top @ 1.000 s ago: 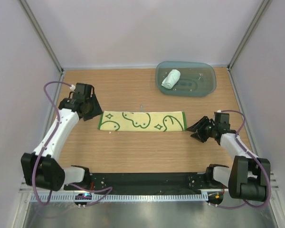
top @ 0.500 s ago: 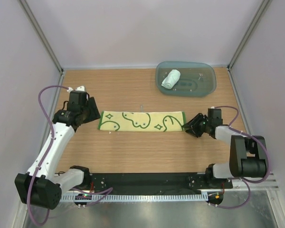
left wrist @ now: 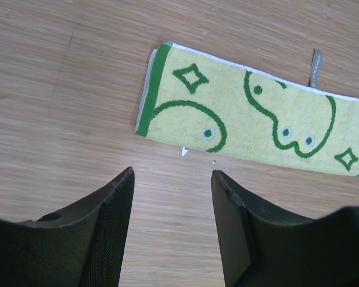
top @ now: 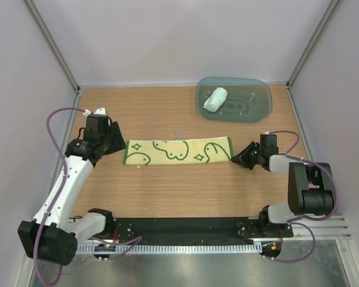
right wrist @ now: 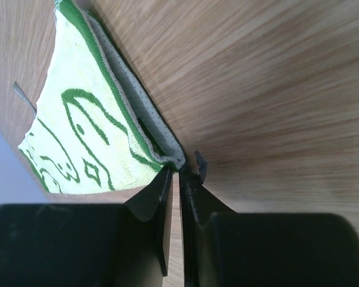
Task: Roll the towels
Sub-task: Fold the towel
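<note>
The towel (top: 178, 151) lies flat, long axis left-right between my arms. My right gripper (right wrist: 176, 173), clenched, seems to pinch its right end. My left gripper (left wrist: 172, 179) hangs released just beside the left end.

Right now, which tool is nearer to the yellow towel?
Right. The right tool grips a corner of the yellow towel; the left tool is open, off its other end.

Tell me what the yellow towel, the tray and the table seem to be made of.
The yellow towel looks like cotton terry, matte, with a fuzzy pile seen close up. The tray is probably plastic: translucent teal, with a smooth moulded rim. The table is wood or wood-look laminate, smooth, with straight grain lines.
</note>
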Tool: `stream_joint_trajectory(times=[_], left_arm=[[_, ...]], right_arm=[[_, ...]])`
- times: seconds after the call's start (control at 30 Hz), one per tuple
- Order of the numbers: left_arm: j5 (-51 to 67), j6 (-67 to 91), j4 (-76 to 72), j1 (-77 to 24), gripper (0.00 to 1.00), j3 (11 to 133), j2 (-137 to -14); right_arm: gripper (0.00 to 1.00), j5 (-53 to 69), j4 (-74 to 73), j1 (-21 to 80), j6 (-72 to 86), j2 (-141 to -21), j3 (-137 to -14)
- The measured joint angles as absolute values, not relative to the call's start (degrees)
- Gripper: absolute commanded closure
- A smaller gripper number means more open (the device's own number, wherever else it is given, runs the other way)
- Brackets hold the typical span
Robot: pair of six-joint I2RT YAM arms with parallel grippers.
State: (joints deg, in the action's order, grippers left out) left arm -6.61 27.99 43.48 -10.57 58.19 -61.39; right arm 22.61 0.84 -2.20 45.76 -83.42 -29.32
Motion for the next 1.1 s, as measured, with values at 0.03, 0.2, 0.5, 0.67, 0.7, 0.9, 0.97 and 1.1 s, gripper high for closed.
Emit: stream_joint_trajectory(times=[0.03, 0.2, 0.5, 0.67, 0.7, 0.9, 0.97, 1.1], left_arm=[[-6.57, 28.01, 43.48, -10.57, 0.44, 58.19, -61.39], [-6.17, 27.97, 43.51, -10.57, 0.45, 58.19, -61.39], [-3.38, 27.77, 43.62, -10.57, 0.45, 58.22, -61.95], [-3.29, 27.49, 43.70, -10.57, 0.45, 58.22, -62.50], [-3.29, 27.42, 43.68, -10.57, 0.45, 58.22, -62.50], [-3.31, 26.76, 43.70, -10.57, 0.45, 58.22, -62.50], [-3.31, 26.70, 43.70, -10.57, 0.44, 58.22, -62.50], [-3.31, 26.59, 43.70, -10.57, 0.44, 58.22, -62.50]], right_arm=[[0.89, 22.37, 0.86, -2.20, 45.65, -83.92, -29.71], [0.99, 21.87, 1.72, -2.68, 45.12, -85.62, -30.96], [0.98, 17.37, -7.73, -10.76, 38.85, -80.66, -32.73], [0.38, 16.60, -11.97, -11.42, 36.82, -77.60, -34.20], [0.37, 16.64, -12.34, -11.38, 36.34, -77.14, -34.22], [0.36, 16.36, -14.74, -11.38, 35.81, -75.77, -34.24], [0.36, 16.14, -15.14, -11.38, 35.83, -75.77, -34.24], [0.36, 15.70, -14.44, -11.38, 35.88, -76.79, -34.22]])
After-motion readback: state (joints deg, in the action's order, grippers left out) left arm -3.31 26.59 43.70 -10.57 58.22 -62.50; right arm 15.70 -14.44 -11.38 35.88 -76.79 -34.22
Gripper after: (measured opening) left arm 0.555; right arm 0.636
